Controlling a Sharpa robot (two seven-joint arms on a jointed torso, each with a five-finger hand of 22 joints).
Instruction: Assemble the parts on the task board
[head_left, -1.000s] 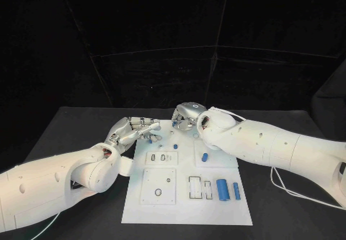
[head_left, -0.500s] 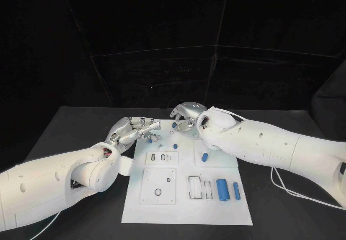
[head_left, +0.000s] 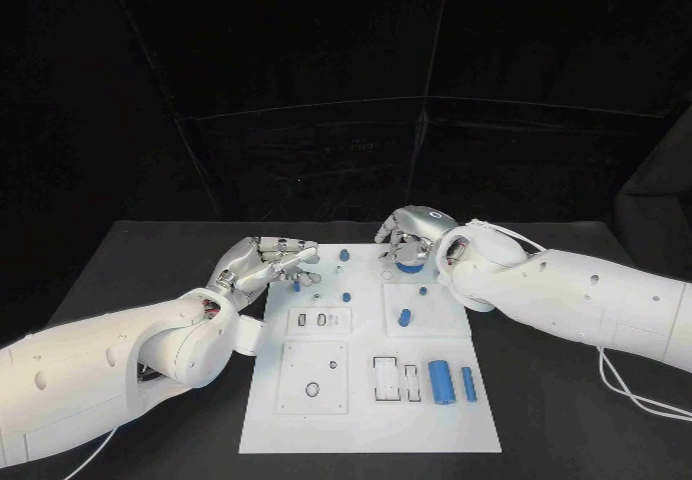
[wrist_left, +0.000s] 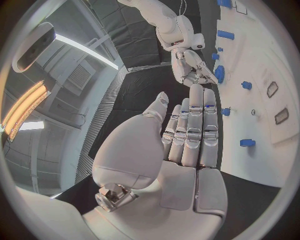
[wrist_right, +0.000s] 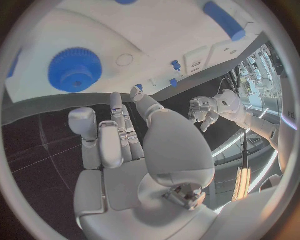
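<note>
Blue gear (wrist_right: 75, 69) just beyond right robot hand (head_left: 411, 238), fingers apart, empty: light, rigid, likely slippery; grip by toothed rim.

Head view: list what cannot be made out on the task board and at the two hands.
- Blue gear: mostly hidden in the head view by the right hand; touching or not is unclear.
- Left hand: fingers nearly straight at the edge of the task board; too small to tell if it pinches anything.
- Small blue pegs: too small to tell whether seated.
</note>
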